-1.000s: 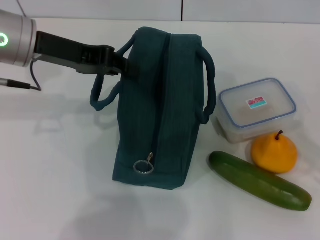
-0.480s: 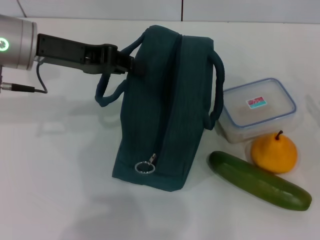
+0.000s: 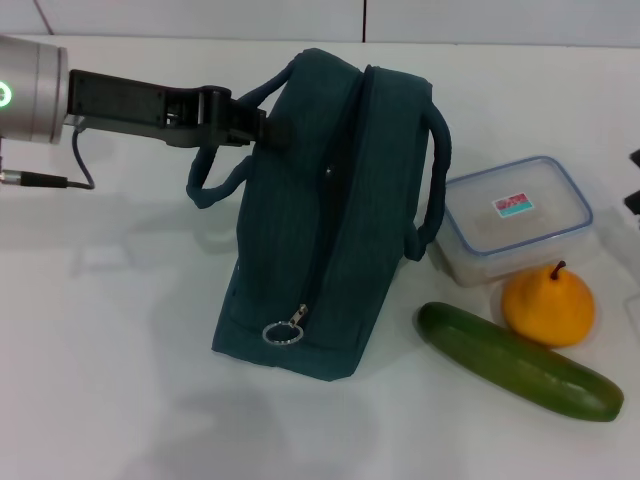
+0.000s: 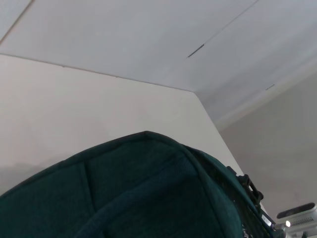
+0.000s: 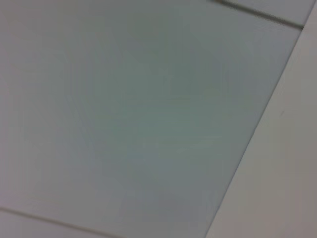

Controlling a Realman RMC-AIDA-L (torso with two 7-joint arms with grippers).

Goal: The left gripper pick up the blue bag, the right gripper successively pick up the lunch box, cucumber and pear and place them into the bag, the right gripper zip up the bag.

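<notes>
left gripper [image 3: 262, 128] gripping blue bag [image 3: 320, 240], unzipped

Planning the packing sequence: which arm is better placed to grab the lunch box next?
The right. The lunch box sits on the robot's right side beside the pear, and the left gripper is already clamped on the blue bag.

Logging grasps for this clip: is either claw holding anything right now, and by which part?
The left claw grips the blue bag at its upper edge, by the handle base. The right claw, barely visible at the table's right edge, holds nothing visible.
</notes>
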